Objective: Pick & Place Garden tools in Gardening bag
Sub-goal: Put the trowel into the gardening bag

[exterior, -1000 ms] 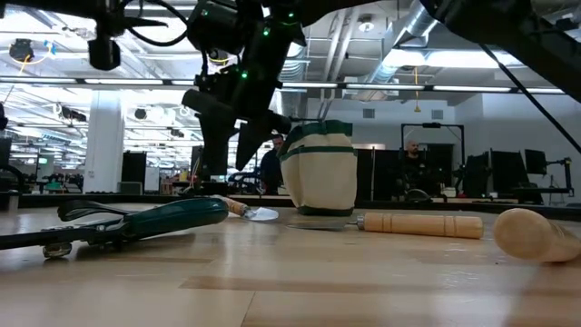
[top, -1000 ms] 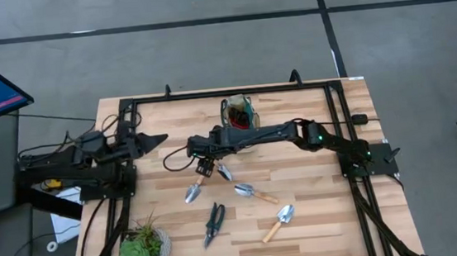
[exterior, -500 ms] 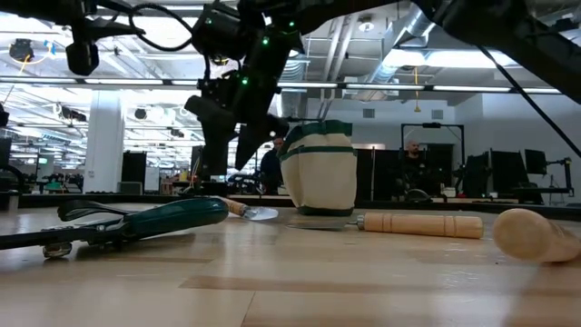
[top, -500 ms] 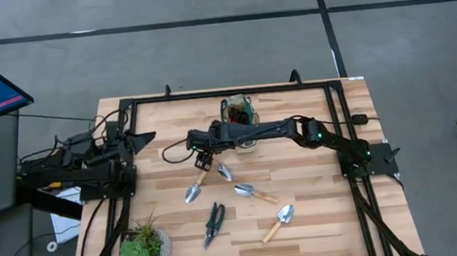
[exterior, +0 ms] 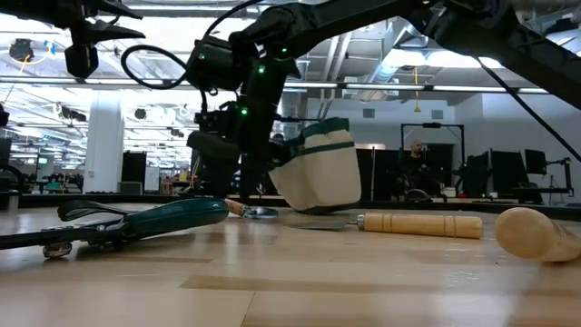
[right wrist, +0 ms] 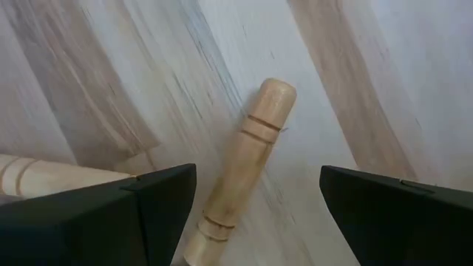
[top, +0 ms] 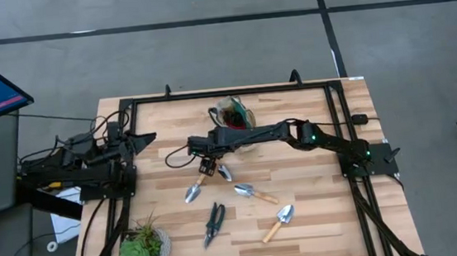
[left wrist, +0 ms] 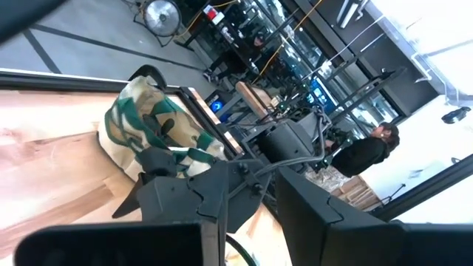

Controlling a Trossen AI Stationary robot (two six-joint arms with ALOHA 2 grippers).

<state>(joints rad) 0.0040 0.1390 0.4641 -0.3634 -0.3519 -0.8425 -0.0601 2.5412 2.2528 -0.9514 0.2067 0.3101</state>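
Observation:
My right gripper [top: 205, 158] [exterior: 238, 186] points steeply down, low over the table's middle, and is open. Its fingers stand on either side of a trowel's wooden handle [right wrist: 247, 159] without touching it. The green-and-cream gardening bag [top: 234, 112] [exterior: 322, 173] leans toward the table's left, with its base on the table. My right arm lies across it. Two more trowels [top: 255, 194] [top: 280, 221] and the dark-handled shears [top: 213, 222] [exterior: 136, 222] lie flat nearer the front. My left gripper [top: 148, 137] hangs at the far left, open by a narrow gap and holding nothing.
A potted green plant [top: 143, 247] stands at the near left corner. A second wooden handle [right wrist: 29, 177] lies close beside my right gripper. A black frame [top: 209, 94] runs round the table. People stand in the room beyond the table.
My right gripper has sunk toward the table, onto the trowel handle, and has stayed open. The bag, upright before, has tipped toward the table's left under the lowering arm, while its base has kept its place. My left gripper has drawn back a little toward the left edge.

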